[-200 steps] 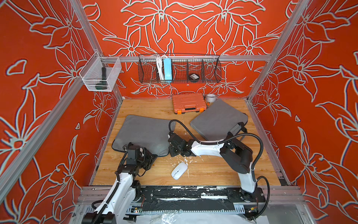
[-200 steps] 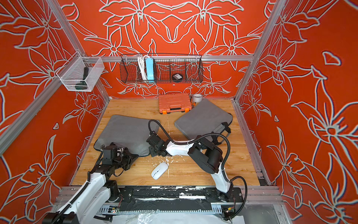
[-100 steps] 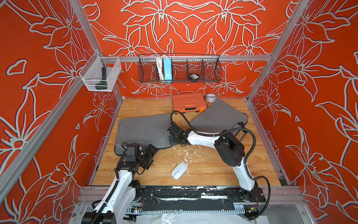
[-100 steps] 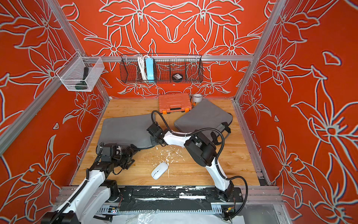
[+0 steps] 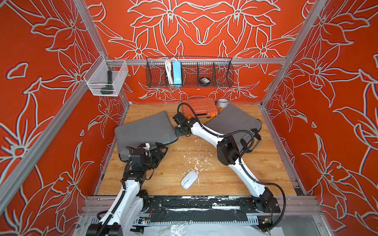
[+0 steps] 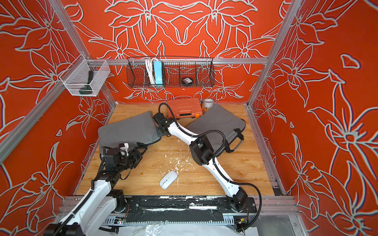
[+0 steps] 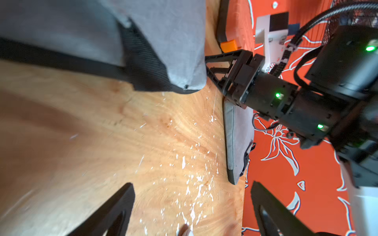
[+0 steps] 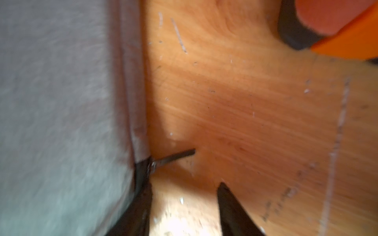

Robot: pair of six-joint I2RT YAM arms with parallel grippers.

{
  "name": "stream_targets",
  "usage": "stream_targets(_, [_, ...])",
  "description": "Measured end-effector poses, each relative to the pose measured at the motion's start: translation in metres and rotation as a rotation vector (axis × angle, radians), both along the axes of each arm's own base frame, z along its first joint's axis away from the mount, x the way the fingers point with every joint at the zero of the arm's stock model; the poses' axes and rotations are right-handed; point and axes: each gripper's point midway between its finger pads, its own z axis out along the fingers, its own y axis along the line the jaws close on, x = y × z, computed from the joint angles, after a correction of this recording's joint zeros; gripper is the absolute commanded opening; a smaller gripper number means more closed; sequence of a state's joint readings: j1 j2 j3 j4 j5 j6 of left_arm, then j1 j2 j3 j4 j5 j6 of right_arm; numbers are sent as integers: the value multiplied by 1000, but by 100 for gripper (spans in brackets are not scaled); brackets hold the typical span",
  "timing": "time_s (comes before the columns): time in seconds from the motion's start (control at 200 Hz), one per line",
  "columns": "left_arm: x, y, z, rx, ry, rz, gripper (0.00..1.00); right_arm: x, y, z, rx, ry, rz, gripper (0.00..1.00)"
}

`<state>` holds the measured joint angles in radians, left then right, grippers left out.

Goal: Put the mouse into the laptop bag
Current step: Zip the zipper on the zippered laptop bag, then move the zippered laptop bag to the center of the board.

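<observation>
We spot orange toolbox (image 5: 199, 107) at back, tape roll (image 5: 222, 102) just beside it, power strip (image 5: 176, 72) in wire basket (image 5: 221, 75).

both top views are brightly and evenly lit from above and are rendered sharp, and straight lines stay straight even towards the edges. only soft, short shadows are cast on the table (image 5: 272, 169). the right wrist view is slightly soft, with one washed-out patch. the left wrist view is blurred towards its borders.
</observation>
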<state>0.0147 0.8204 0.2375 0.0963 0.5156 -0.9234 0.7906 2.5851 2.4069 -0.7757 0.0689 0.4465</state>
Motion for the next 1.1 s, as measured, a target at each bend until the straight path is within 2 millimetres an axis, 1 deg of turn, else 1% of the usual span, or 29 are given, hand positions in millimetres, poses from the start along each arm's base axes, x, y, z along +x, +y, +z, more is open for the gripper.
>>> stream_targets(0.055, [5, -8, -5, 6, 10, -29, 88, -7, -7, 9, -22, -3, 18, 66])
stream_targets(0.125, [11, -18, -16, 20, 42, -68, 86, -20, -24, 26, -52, -10, 21, 70])
stream_targets(0.185, [19, -26, -22, 34, 61, -96, 86, -36, -44, 47, -69, -21, 14, 72])
stream_targets(0.21, [23, -28, -23, 38, 63, -104, 86, -43, -54, 60, -68, -34, 8, 73])
stream_targets(0.23, [26, -30, -23, 43, 60, -110, 86, -48, -60, 67, -69, -40, 8, 74])
stream_targets(0.27, [34, -33, -22, 53, 54, -117, 86, -58, -75, 89, -53, -73, -8, 76])
stream_targets(0.345, [49, -35, -18, 74, 31, -118, 86, -79, -102, 122, -8, -132, -37, 78])
stream_targets(0.415, [63, -35, -17, 94, 14, -114, 86, -101, -129, 144, 37, -184, -64, 81])
stream_targets(0.465, [74, -36, -17, 103, 8, -116, 84, -117, -149, 151, 60, -213, -85, 82])
stream_targets(0.545, [91, -40, -26, 113, 21, -129, 83, -138, -178, 151, 80, -240, -120, 85])
stream_targets(0.596, [103, -42, -34, 116, 36, -135, 83, -151, -194, 144, 81, -248, -138, 87])
stream_targets(0.681, [118, -45, -49, 117, 78, -142, 83, -167, -215, 131, 83, -253, -163, 90])
stream_targets(0.756, [139, -48, -46, 124, 65, -147, 83, -177, -228, 123, 85, -259, -181, 90])
stream_targets(0.821, [159, -46, -45, 146, 59, -131, 83, -181, -237, 118, 92, -267, -203, 91])
stream_targets(0.926, [192, -34, -47, 168, 65, -87, 83, -185, -246, 108, 104, -274, -226, 92])
stream_targets(1.031, [229, -14, -46, 172, 62, -35, 83, -187, -257, 94, 96, -270, -257, 94])
stream_targets(1.101, [246, 0, -45, 172, 60, -5, 83, -187, -264, 87, 85, -266, -276, 94])
